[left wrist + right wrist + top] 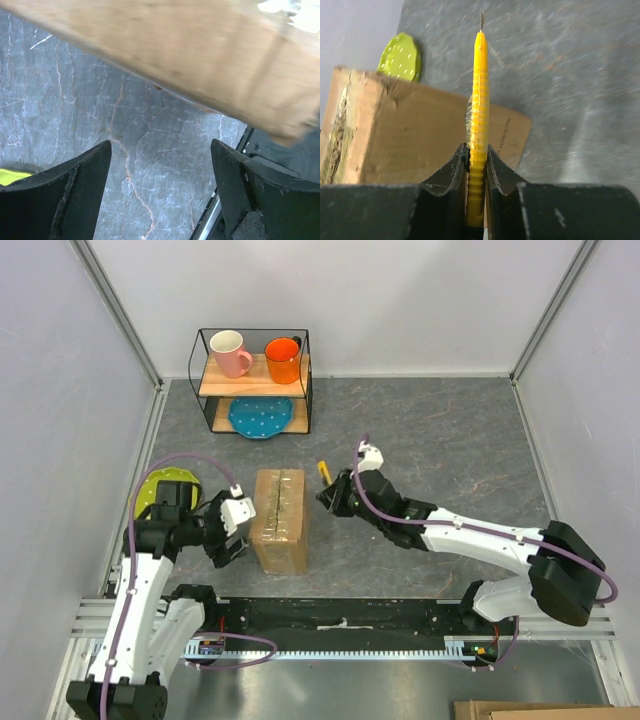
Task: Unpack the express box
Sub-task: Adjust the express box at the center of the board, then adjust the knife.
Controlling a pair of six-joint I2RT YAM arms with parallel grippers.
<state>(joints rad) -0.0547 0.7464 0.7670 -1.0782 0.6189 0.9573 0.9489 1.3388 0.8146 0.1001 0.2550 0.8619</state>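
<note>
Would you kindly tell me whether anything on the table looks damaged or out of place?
The express box looks damaged. A ragged, frayed strip runs along its top seam, clearest in the right wrist view. Nothing else stands out.

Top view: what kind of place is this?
Likely a robot test booth: plain white walls, metal posts, left arm and right arm bolted to a rail, one small rack.
</note>
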